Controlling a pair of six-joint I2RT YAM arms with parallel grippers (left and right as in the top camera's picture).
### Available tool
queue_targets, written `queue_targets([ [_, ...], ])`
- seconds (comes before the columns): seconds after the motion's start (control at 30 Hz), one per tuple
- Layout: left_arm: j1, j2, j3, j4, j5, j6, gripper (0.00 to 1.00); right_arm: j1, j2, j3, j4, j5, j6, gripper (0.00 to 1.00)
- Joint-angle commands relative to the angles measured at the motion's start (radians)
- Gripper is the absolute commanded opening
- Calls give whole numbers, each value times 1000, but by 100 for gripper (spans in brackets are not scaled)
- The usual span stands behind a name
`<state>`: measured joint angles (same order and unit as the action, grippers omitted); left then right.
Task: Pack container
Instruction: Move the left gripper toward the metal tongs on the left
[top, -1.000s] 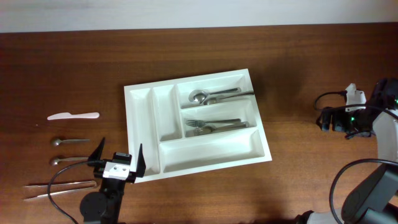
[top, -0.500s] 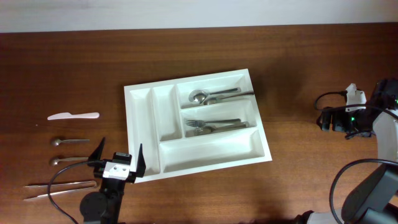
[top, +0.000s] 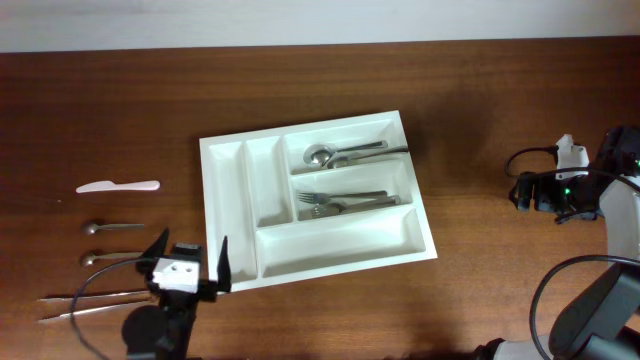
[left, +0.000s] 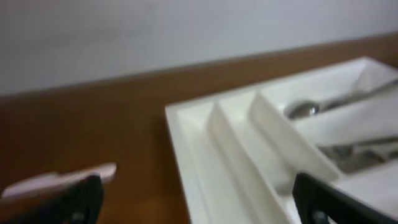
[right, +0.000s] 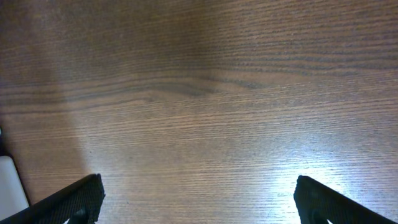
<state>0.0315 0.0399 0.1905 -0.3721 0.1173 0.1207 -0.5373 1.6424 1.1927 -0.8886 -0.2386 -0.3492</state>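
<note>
By the desk's front-left corner, the left gripper (top: 190, 252) is held with jaws spread wide and empty, beside thin metal sticks (top: 95, 300). One finger is close to the container (top: 340, 245), placed mid-desk, which could be knocked askew by a swing. Small spoons (top: 108, 228) and a white knife (top: 118, 186) lie flat farther along the left edge, so a shallow pinch may slip. The right gripper (right: 196, 193) is spread over bare wood by the right edge.

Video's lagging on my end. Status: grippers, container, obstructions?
Left gripper open, empty, beside container. Right gripper open, empty, over table. Spoons and forks in container; nothing blocking it.
</note>
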Motion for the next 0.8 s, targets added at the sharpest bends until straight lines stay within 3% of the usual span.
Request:
queue_targets([
  [0.0,4,60,192,-135,-20,-63,99,-8,-1,-2,0,-19,-10,99],
  [0.1,4,101,327,-220,90,-60,99,-8,-1,-2,0,-19,-10,99],
  [0.2,4,102,398,-253,93,-22,99,-8,-1,-2,0,-19,-10,99],
  [0.27,4,109,443,-278,46,-24,99,-8,-1,-2,0,-19,-10,99],
  [0.4,4,218,580,-455,-149,-199,99,-8,-1,-2,0,-19,-10,99],
  [0.53,4,385,739,-610,-136,-203,99,-8,-1,-2,0,-19,-10,99],
  [0.67,4,484,818,-618,-28,-201,99,-8,-1,-2,0,-19,-10,99],
  [0.73,5,509,820,-626,-93,-199,99,-8,-1,-2,0,-19,-10,99],
  [0.77,7,521,820,-641,-156,-256,99,-8,-1,-2,0,-19,-10,99],
])
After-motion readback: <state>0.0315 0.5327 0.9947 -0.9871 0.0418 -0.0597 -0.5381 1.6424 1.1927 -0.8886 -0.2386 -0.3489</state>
